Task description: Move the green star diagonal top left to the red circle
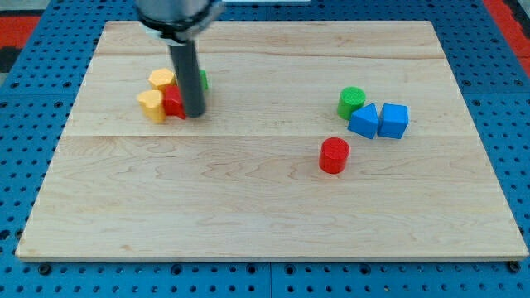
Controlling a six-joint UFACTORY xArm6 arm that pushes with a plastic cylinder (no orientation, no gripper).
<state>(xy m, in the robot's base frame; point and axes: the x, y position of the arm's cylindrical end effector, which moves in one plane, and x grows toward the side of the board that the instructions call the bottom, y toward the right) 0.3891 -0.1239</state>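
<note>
The red circle (pixel 334 155) stands alone right of the board's middle. The green star (pixel 203 80) is at the view's upper left, mostly hidden behind my rod; only a green sliver shows at the rod's right. My tip (pixel 195 113) rests on the board just below the green star and right against a red block (pixel 173 103). Two yellow blocks (pixel 161 80) (pixel 151 105) sit touching that red block on its left.
A green cylinder (pixel 351 101) and two blue blocks (pixel 363 121) (pixel 393 121) cluster at the view's right, above the red circle. The wooden board (pixel 273 215) lies on a blue pegboard table.
</note>
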